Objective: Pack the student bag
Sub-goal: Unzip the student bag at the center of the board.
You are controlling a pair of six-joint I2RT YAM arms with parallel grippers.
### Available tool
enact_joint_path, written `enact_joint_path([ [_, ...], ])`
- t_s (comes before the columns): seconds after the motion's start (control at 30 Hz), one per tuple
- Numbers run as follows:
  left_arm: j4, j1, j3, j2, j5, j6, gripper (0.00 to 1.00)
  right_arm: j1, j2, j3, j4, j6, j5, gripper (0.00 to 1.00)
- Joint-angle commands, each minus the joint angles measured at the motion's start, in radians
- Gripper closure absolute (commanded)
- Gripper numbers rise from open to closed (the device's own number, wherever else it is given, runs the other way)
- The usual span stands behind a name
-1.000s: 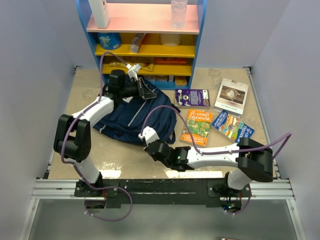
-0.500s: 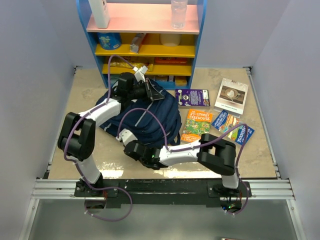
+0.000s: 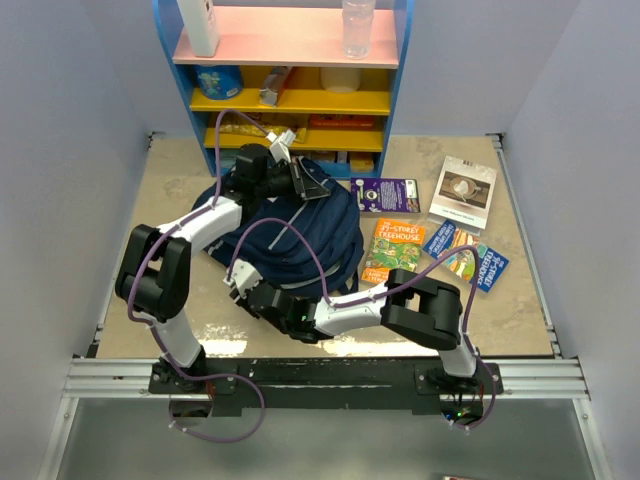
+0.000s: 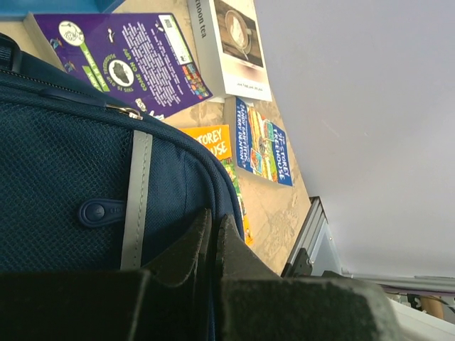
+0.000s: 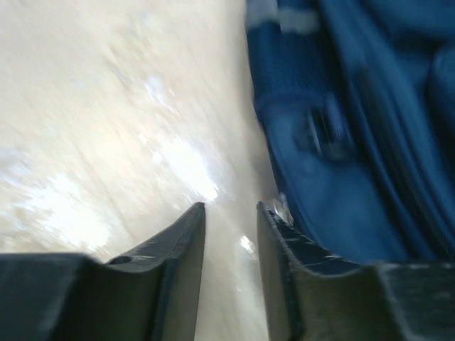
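The student bag, navy with a light stripe, lies on the table in front of the shelf. My left gripper is at its far upper edge, shut on a fold of the bag's fabric. In the left wrist view the jaws are pressed together on the blue cloth of the bag. My right gripper is low at the bag's near left edge. In the right wrist view it is open and empty over bare table, with the bag just to its right.
Several books lie right of the bag: a purple one, a white one, an orange one and a blue one. A blue shelf unit with bottles and packets stands at the back. Walls close both sides.
My right arm has swung left along the bag's near edge to its left corner. My left gripper has moved slightly right with the bag's top edge, bunching the bag up.
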Motion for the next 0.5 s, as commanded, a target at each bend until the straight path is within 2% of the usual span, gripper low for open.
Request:
enact_joint_path([
  [0.0, 0.163, 0.020, 0.081, -0.067, 0.039, -0.035, 1.00, 0.025, -0.024, -0.026, 0.244, -0.047, 0.015, 0.55],
  [0.1, 0.064, 0.041, 0.136, -0.070, 0.056, 0.037, 1.00, 0.025, -0.142, -0.136, 0.253, -0.012, 0.064, 0.46],
  [0.13, 0.033, 0.055, 0.153, -0.072, 0.059, 0.063, 1.00, 0.025, -0.188, -0.220, 0.262, 0.022, 0.071, 0.44],
  [0.2, -0.088, 0.067, 0.214, -0.064, 0.073, 0.157, 1.00, 0.023, -0.328, -0.302, 0.256, 0.063, 0.074, 0.41],
  [0.27, -0.142, 0.084, 0.244, -0.050, 0.099, 0.232, 1.00, 0.023, -0.473, -0.409, 0.232, 0.143, 0.083, 0.40],
  [0.3, -0.255, 0.090, 0.300, -0.037, 0.131, 0.264, 1.00, 0.020, -0.516, -0.440, 0.222, 0.168, 0.122, 0.39],
  [0.37, -0.372, 0.101, 0.369, 0.015, 0.175, 0.370, 1.00, -0.001, -0.614, -0.512, 0.189, 0.238, 0.169, 0.42],
  [0.4, -0.486, 0.104, 0.431, 0.031, 0.226, 0.404, 1.00, -0.016, -0.633, -0.532, 0.169, 0.263, 0.210, 0.44],
  [0.43, -0.542, 0.110, 0.458, 0.045, 0.246, 0.480, 1.00, -0.039, -0.646, -0.532, 0.114, 0.313, 0.216, 0.48],
  [0.47, -0.599, 0.113, 0.483, 0.063, 0.276, 0.516, 1.00, -0.087, -0.653, -0.531, 0.086, 0.339, 0.221, 0.56],
])
